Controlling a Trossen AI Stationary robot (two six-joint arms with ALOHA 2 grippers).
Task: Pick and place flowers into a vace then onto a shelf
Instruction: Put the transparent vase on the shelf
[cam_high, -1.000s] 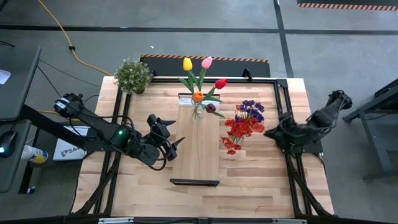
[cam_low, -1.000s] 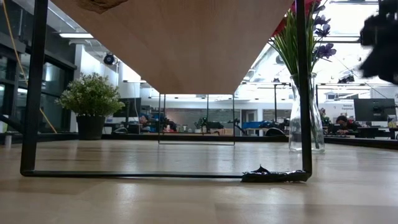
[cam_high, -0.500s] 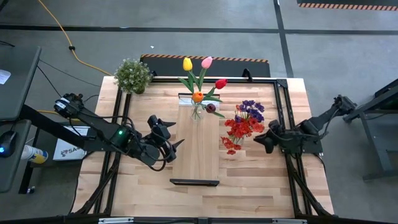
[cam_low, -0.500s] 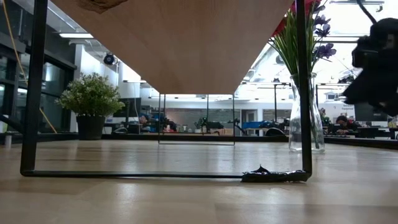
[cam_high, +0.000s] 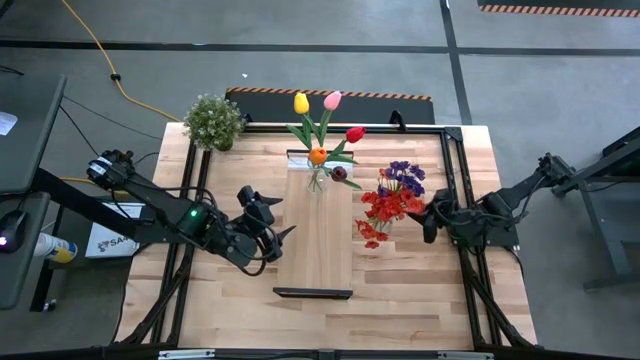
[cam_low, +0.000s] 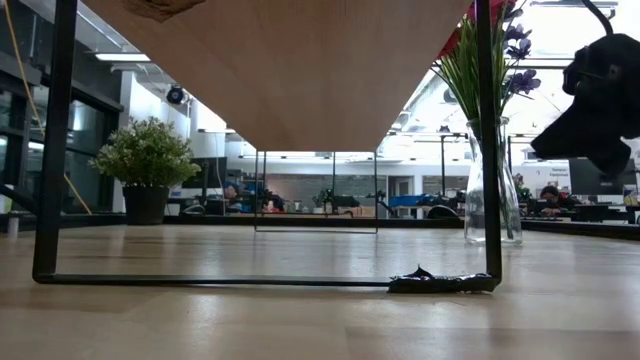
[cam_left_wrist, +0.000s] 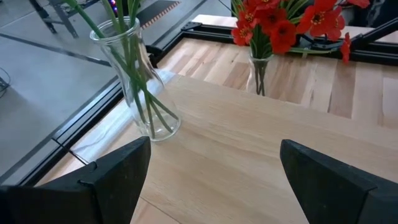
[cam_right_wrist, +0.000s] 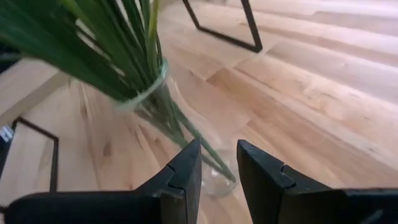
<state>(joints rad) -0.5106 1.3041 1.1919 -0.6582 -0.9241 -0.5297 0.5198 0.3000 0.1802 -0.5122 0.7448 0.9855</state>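
Light wood forms the shelf (cam_high: 319, 228) in the high view, a vase of tulips (cam_high: 322, 128) at its far end; the left gripper (cam_high: 277, 214) gapes wide and empty beside it. The right gripper (cam_high: 430, 218) nears the red flowers (cam_high: 388, 208). Its wrist view shows narrowly parted fingers (cam_right_wrist: 186, 169) holding nothing, by the second vase (cam_right_wrist: 186, 143).

Even, bright overhead light falls on the pale planked wooden bench (cam_high: 400, 290), with soft shadows. In the low view, windows glare upper right; the near bench blurs.
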